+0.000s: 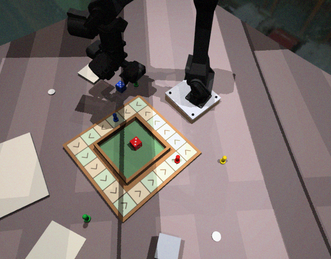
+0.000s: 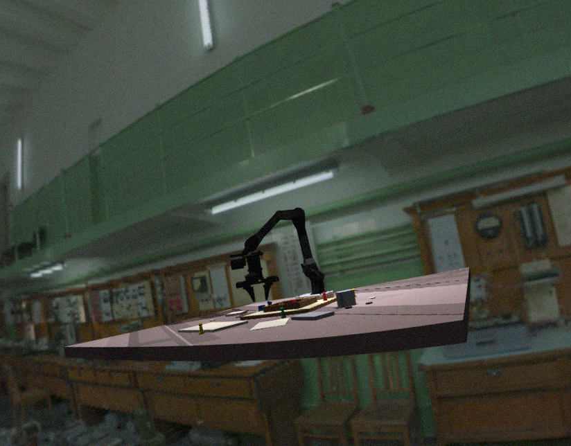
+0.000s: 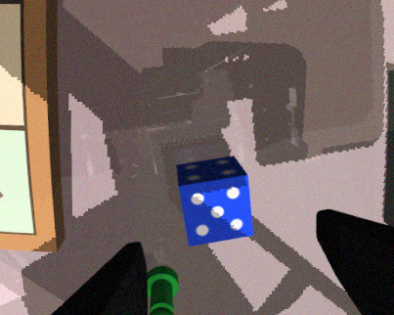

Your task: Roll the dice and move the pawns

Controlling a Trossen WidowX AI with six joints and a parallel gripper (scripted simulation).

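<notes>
On the striped mauve table (image 1: 243, 181) the board's green tray (image 1: 157, 149) holds the red die (image 1: 135, 142), three pips up. The blue die (image 3: 215, 208) is seen outside the board — five up — below the gripper (image 3: 231, 299), whose jaws are parted and hold nothing. A green pawn (image 3: 161, 302) lies just beside one fingertip.
</notes>
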